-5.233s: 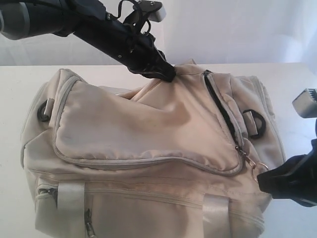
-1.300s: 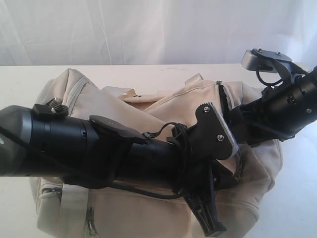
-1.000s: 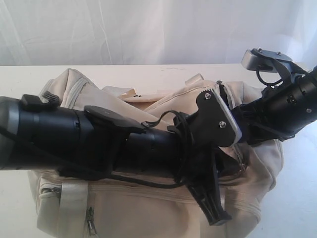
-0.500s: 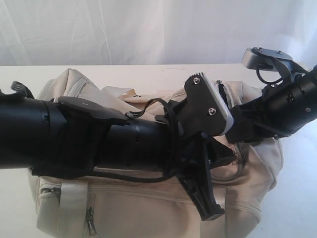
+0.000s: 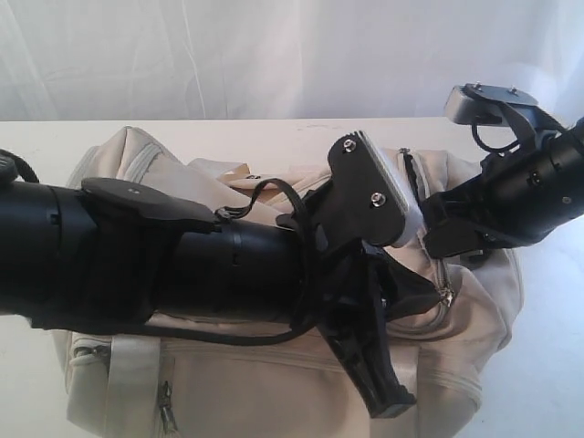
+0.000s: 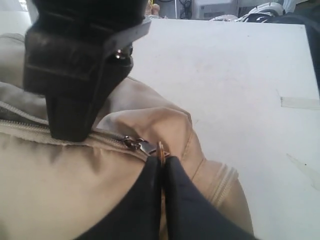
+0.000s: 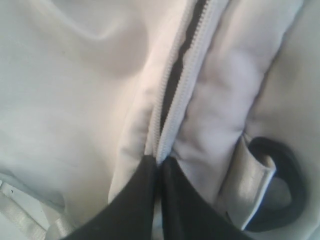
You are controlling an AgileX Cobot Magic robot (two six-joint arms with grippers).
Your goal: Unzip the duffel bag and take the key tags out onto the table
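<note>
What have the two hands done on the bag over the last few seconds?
The left hand left the top of the duffel bag, swung across its front and now pinches the zipper pull ring. The right hand moved inward from the bag's lower right and shut on the zipper edge. The bag still lies on the table.

Matt beige cloth duffel bag (image 5: 274, 392); smooth white table (image 6: 225, 75); metal zipper pull (image 6: 145, 146)
</note>
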